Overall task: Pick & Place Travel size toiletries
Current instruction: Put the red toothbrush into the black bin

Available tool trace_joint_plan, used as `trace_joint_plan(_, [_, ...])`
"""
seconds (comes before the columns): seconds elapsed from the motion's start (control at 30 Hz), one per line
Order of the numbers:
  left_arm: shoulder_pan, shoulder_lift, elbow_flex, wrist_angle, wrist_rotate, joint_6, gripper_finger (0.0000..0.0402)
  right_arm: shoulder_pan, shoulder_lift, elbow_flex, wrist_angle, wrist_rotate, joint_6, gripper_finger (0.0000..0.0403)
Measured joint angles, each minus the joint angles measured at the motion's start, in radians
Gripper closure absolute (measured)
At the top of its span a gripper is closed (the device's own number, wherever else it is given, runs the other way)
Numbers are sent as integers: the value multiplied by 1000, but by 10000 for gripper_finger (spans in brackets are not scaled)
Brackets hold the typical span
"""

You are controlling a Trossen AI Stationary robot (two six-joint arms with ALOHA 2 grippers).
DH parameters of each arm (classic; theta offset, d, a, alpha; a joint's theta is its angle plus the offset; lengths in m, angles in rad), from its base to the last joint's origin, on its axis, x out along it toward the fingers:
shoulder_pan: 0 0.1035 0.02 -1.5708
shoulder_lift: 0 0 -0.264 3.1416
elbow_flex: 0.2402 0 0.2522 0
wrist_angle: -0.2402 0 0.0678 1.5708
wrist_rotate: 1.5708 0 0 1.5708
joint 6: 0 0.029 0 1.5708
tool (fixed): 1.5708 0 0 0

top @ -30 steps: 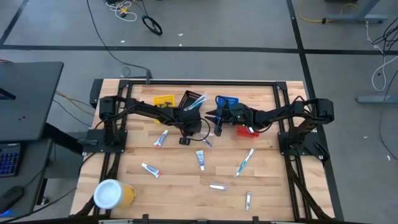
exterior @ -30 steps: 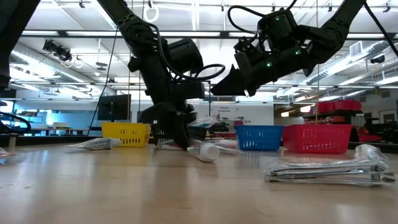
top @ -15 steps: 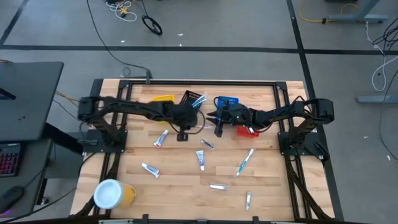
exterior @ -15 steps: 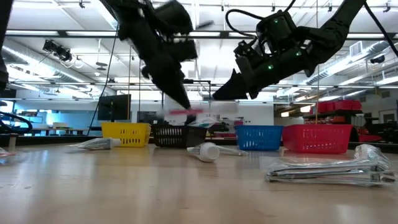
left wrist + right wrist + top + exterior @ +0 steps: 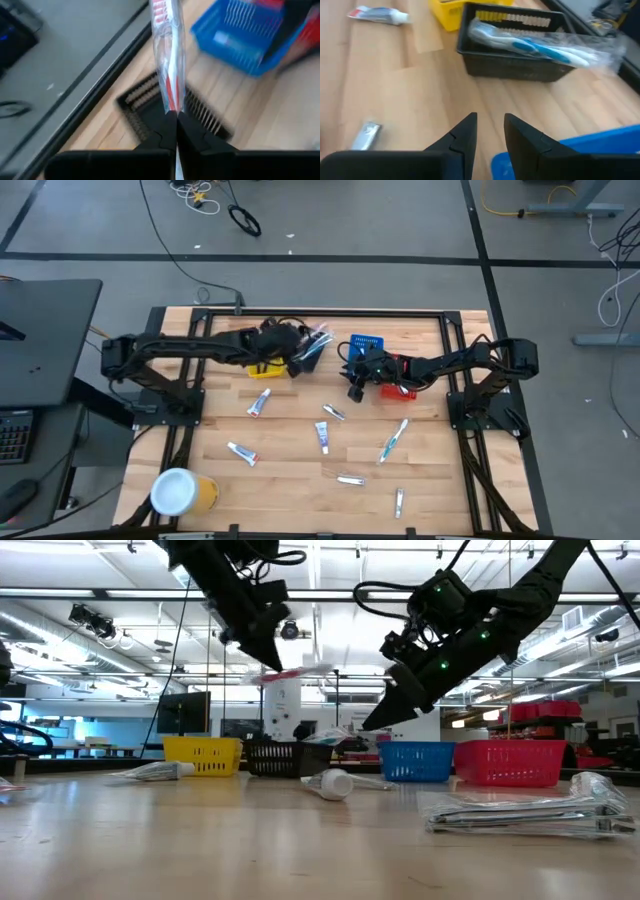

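Observation:
My left gripper [image 5: 297,360] is raised over the black basket [image 5: 137,102] and shut on a red-white toothbrush [image 5: 167,60] in a clear wrapper. My right gripper [image 5: 490,131] is open and hangs in the air beside the blue basket [image 5: 365,342] and red basket [image 5: 398,389], touching nothing. A wrapped blue-white toothbrush [image 5: 535,47] lies across the black basket's rim [image 5: 510,65]. White tubes [image 5: 259,402] [image 5: 241,452] [image 5: 322,437], silvery sachets [image 5: 332,411] [image 5: 350,478] and another toothbrush [image 5: 392,440] lie flat on the table. My left gripper pinches the wrapped red-white toothbrush by its near end [image 5: 171,107] between the two shut fingers. The brush runs on straight out beyond the fingertips. In the low view it is roughly level [image 5: 295,672], lifted clear of the table and above the baskets.
The yellow basket [image 5: 262,366] sits beside the black one at the far side. A big yellow cup with white lid [image 5: 180,492] stands at the near left corner. One small item [image 5: 399,501] lies near the near edge. The table's middle holds scattered toiletries with wood between them.
My left gripper has risen from the table's middle with the red-white toothbrush and swung toward the far edge, over the black basket. The toothbrush is lifted clear now. My right gripper has tipped downward a little and stayed open.

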Motion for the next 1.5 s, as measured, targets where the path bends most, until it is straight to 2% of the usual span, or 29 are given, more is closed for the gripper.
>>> trace_joint_plan(0.13, [33,16,-98,236,102,-2,398,0,0,0,17,-40,0,297])
trace_joint_plan(0.27, [70,29,-179,340,107,-75,397,0,0,0,22,-40,0,297])
trace_joint_plan(0.4, [103,65,-250,476,99,-72,398,0,0,0,30,-40,-1,297])
trace_joint_plan(0.53, [131,144,-278,622,158,-76,397,0,0,0,48,-40,-17,297])
trace_joint_plan(0.7, [164,223,-280,606,120,-76,398,0,0,0,77,-41,-24,297])
trace_joint_plan(0.83, [181,262,-280,613,133,-76,392,-1,-1,0,79,-57,-34,297])
trace_joint_plan(1.13, [182,285,-279,618,153,15,361,-1,-1,0,80,-58,-37,297])
trace_joint_plan(1.3, [182,285,-279,614,156,25,336,-1,-1,0,90,-58,-37,297])
trace_joint_plan(1.5, [182,285,-279,605,189,-23,289,-1,-1,0,132,-58,-33,297])
